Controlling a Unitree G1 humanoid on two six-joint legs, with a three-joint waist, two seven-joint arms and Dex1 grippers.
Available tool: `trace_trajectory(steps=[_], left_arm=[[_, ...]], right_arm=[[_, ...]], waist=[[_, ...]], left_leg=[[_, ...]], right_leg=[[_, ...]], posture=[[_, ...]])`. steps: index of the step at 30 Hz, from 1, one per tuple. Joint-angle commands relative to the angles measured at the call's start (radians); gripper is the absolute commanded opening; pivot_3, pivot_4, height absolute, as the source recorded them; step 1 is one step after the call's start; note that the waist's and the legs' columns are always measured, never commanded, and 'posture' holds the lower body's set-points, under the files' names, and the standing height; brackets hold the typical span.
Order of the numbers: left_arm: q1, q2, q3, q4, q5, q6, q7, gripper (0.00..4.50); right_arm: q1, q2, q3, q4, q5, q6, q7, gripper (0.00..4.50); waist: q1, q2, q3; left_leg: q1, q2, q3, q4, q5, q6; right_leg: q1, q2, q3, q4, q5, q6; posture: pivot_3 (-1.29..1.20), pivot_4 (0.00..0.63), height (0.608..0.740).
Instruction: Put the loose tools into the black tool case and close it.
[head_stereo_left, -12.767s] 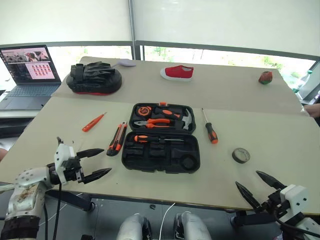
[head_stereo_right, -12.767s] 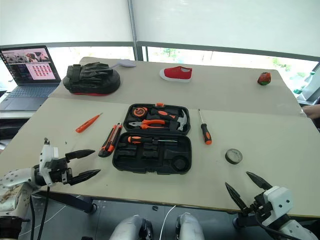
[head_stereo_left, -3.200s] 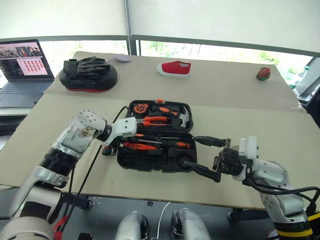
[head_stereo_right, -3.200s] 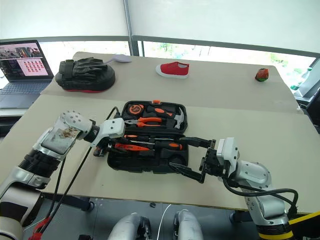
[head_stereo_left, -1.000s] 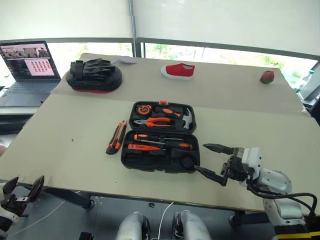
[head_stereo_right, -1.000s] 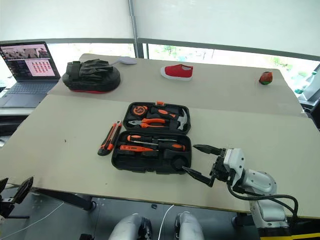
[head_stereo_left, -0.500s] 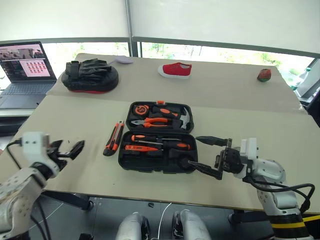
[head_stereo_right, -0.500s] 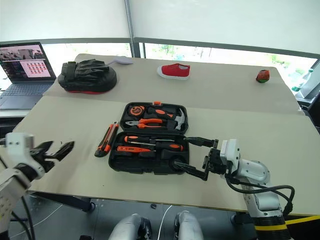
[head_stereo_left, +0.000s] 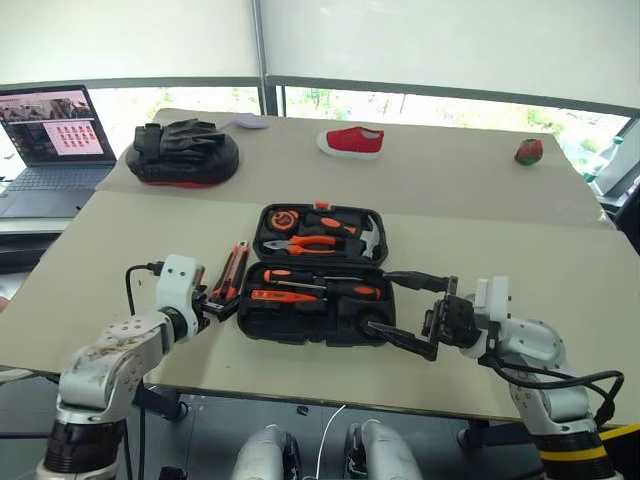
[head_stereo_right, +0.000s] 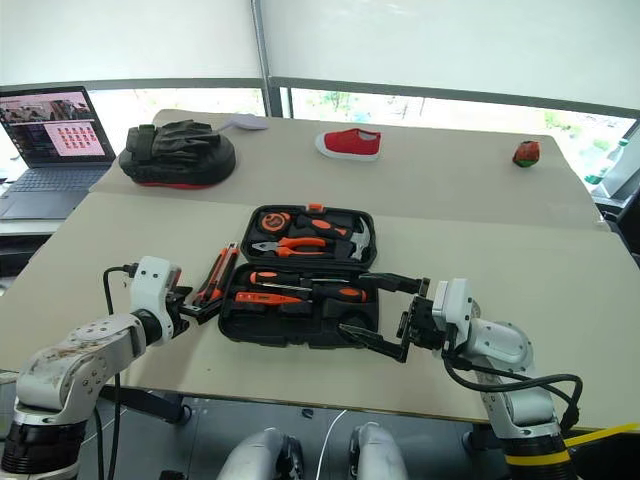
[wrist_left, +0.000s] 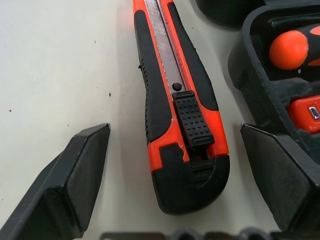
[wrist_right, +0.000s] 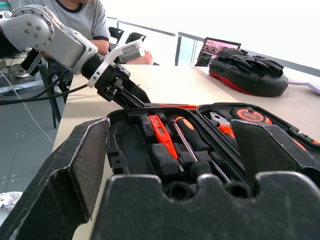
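The black tool case (head_stereo_left: 250, 318) lies open in the middle of the table. Its near half holds two screwdrivers with orange-black handles (head_stereo_left: 364, 291) and a slim orange screwdriver (head_stereo_left: 272, 296). The orange-black utility knife (head_stereo_left: 230, 270) lies on the table along the case's left side. My left gripper (head_stereo_left: 220, 305) stands open at the knife's near end, one finger on each side of it, and the left wrist view shows the knife (wrist_left: 180, 110) between the fingers untouched. My right gripper (head_stereo_left: 408, 310) hangs open at the case's near right corner, pointing left over it.
The far half of the case holds pliers (head_stereo_left: 310, 243), a hammer and a tape measure. A black padded mitt (head_stereo_left: 186, 152), a red shoe (head_stereo_left: 351, 142) and a laptop (head_stereo_left: 48, 130) lie farther back. A seated person (wrist_right: 75, 12) is behind my left arm.
My left arm has swung right from above the table's left part, bringing its open gripper to the knife's near end. The right gripper has stayed by the case.
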Motion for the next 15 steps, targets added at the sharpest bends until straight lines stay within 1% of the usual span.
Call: trace_trajectory(steps=[1,3,6,10,13,15], left_arm=[[-0.087,-0.037,-0.063,0.087,0.047,-0.037,-0.016,4.47],[-0.131,-0.050,-0.078,0.135,0.070,-0.043,-0.017,4.47],[-0.191,-0.083,-0.065,0.212,0.089,-0.039,0.001,4.47],[-0.227,-0.123,-0.079,0.281,0.108,-0.044,-0.014,4.47],[-0.208,-0.117,-0.081,0.270,0.136,-0.028,-0.005,3.73],[-0.185,-0.117,-0.046,0.256,0.136,-0.019,0.005,3.00]], right_arm=[[-0.012,0.002,-0.014,-0.049,0.022,0.009,-0.016,4.50],[-0.017,0.002,-0.009,-0.052,0.025,0.013,-0.015,4.50],[-0.031,0.002,-0.007,-0.050,0.028,0.021,-0.017,4.50],[-0.042,0.008,-0.006,-0.046,0.029,0.026,-0.019,4.50],[-0.037,0.012,-0.004,-0.049,0.027,0.026,-0.019,4.50],[-0.037,0.014,-0.005,-0.050,0.026,0.027,-0.018,4.50]], waist=[[0.010,0.000,0.000],[0.019,0.000,0.000],[0.026,0.000,0.000],[0.028,0.001,0.000],[0.027,0.001,0.000],[0.024,0.001,0.000]], left_leg=[[0.000,0.000,0.000,0.000,0.000,0.000],[0.000,0.000,-0.001,0.000,0.000,0.000],[0.000,-0.001,-0.001,0.000,-0.001,0.002],[-0.001,-0.001,-0.001,0.000,-0.001,0.002],[0.000,-0.001,-0.001,0.000,-0.001,0.002],[0.000,-0.001,-0.001,0.000,-0.001,0.002]], right_leg=[[0.000,0.000,0.000,0.000,0.000,0.000],[0.001,-0.001,-0.001,0.000,0.000,0.000],[0.001,-0.001,-0.001,-0.001,0.000,0.000],[0.002,-0.001,-0.002,-0.002,0.000,0.000],[0.002,-0.001,-0.002,-0.002,0.000,0.000],[0.002,-0.001,-0.002,-0.001,0.000,0.000]], posture=[[0.00,0.150,0.740],[0.00,0.150,0.740],[0.00,0.150,0.740],[0.00,0.150,0.740],[0.00,0.150,0.740],[0.00,0.150,0.740]])
